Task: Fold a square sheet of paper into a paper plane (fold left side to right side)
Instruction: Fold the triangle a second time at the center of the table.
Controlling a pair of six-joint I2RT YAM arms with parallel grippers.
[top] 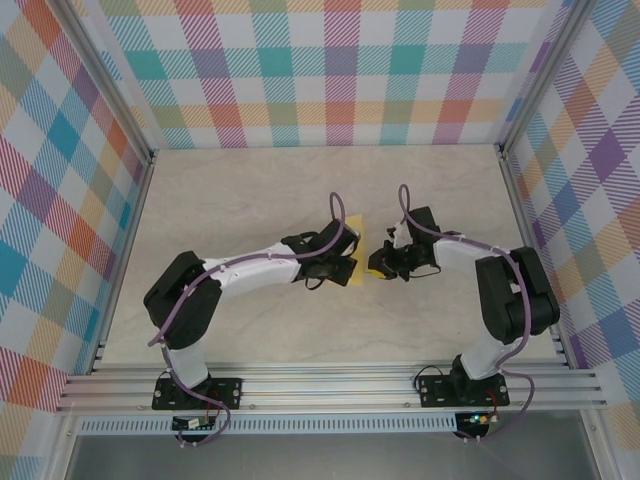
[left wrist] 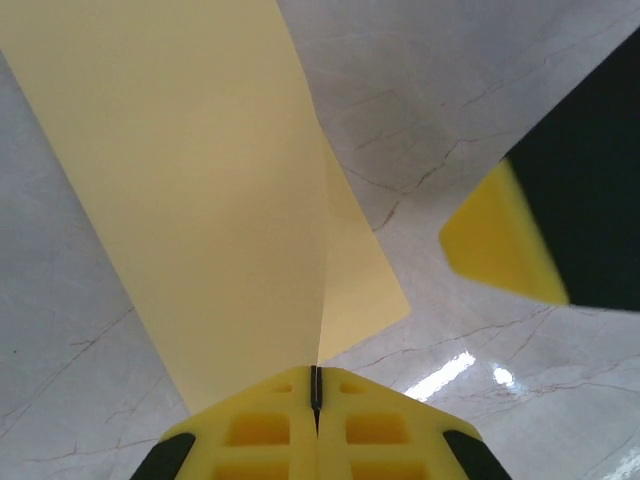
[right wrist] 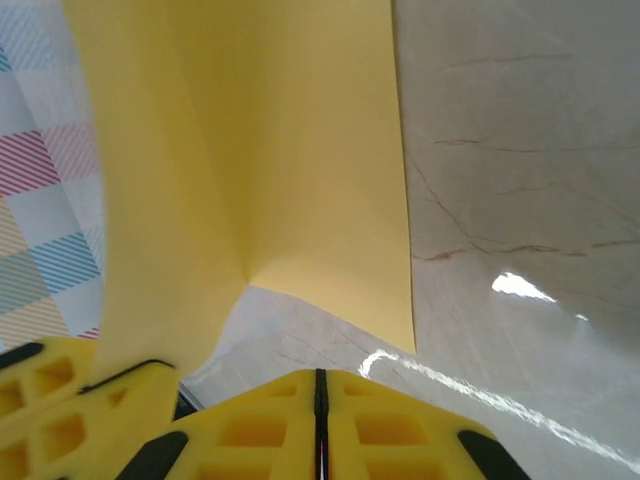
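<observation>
One square sheet of paper (top: pixel 356 232) at tabletop (top: pixel 250 190) centre (lifted, curled), pinched by two left fingers (left wrist: pixel 270 430) at its 9 o'clock; two right fingers (right wrist: pixel 260 430), pressed together and empty, at 3 o'clock.

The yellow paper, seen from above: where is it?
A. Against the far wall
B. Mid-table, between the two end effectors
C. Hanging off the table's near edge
B: the square sheet of paper shows mid-table, with the left end effector on one side and the right end effector on the other.
</observation>
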